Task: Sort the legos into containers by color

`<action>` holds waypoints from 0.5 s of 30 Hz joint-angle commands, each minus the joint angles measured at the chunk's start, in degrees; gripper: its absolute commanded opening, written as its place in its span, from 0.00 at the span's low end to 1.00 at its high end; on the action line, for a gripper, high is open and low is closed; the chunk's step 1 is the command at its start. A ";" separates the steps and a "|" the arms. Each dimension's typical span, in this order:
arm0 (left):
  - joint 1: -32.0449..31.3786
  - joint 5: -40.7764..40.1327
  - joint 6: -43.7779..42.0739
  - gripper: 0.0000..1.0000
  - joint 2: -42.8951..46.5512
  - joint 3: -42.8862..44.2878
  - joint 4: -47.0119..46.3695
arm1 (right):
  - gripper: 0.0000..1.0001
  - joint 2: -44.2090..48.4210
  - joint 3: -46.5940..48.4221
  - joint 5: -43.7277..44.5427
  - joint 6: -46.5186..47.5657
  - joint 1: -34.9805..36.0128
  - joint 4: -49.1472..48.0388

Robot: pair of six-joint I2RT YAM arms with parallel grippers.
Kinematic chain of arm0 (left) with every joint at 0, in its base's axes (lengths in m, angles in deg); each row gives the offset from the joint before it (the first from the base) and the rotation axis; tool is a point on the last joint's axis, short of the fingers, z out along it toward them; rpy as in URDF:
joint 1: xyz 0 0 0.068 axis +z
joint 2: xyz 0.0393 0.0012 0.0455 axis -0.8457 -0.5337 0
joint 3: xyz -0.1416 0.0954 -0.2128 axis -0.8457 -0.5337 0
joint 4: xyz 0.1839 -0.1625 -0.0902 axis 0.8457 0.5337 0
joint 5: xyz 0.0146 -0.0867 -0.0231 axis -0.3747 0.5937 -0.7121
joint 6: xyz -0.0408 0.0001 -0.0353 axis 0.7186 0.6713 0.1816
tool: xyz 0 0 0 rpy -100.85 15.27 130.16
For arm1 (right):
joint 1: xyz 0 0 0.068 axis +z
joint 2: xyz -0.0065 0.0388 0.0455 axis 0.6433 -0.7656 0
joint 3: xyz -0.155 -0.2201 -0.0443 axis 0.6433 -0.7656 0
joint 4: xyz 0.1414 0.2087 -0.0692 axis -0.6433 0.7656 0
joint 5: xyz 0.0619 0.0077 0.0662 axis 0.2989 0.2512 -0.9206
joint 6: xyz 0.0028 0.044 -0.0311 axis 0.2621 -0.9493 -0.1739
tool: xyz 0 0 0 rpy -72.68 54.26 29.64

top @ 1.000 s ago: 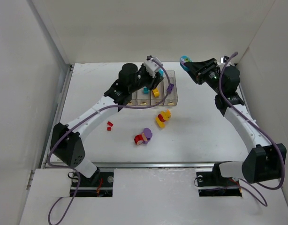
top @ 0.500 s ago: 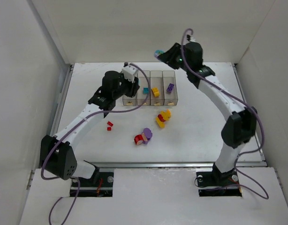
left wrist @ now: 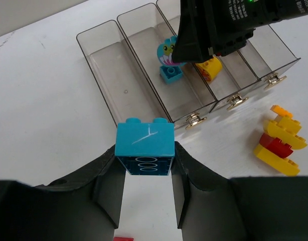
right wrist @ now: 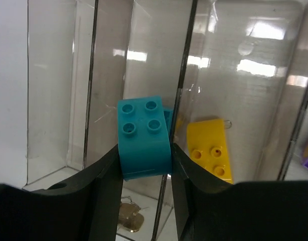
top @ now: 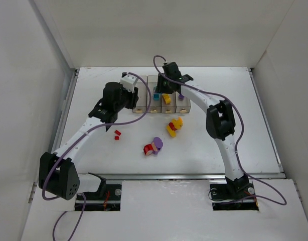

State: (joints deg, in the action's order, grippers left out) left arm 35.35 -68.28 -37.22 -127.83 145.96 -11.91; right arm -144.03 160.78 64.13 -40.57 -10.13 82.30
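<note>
Four clear containers (top: 186, 104) stand in a row at the back of the table. My left gripper (top: 134, 98) hovers at their front left corner, shut on a teal lego (left wrist: 144, 143). My right gripper (top: 165, 86) hangs over the row, shut on a curved teal lego (right wrist: 145, 138) above the second bin. The second bin holds a teal brick (left wrist: 171, 74), the third a yellow brick (right wrist: 210, 153), the fourth a purple one (top: 180, 95). The leftmost bin (left wrist: 111, 70) looks empty.
Loose on the table in front of the bins are a yellow-and-red clump (top: 174, 126), a red-and-purple clump (top: 153, 146) and two small red legos (top: 117, 134). White walls close in the table on the left, back and right.
My right arm has swung from the far right corner to over the containers, carrying its teal lego. My left arm has pulled back leftward off the bins, still holding its teal lego.
</note>
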 commanded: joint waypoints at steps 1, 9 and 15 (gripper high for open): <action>0.33 -0.66 0.11 0.00 1.87 -0.15 -3.07 | 0.07 0.43 4.70 -0.92 2.79 0.67 -0.18; 0.33 -1.18 -1.03 0.00 1.33 -0.15 -3.60 | 0.66 0.94 2.94 -2.07 2.79 1.29 -0.71; 0.33 -0.66 -1.56 0.00 0.28 0.91 -3.60 | 0.71 4.54 2.94 -3.22 2.79 1.29 -2.46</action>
State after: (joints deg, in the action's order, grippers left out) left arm 35.35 -69.05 -37.94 -127.85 145.96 -12.65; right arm -144.97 161.90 61.84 -38.51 -9.30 82.47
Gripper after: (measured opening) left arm 0.333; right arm 0.705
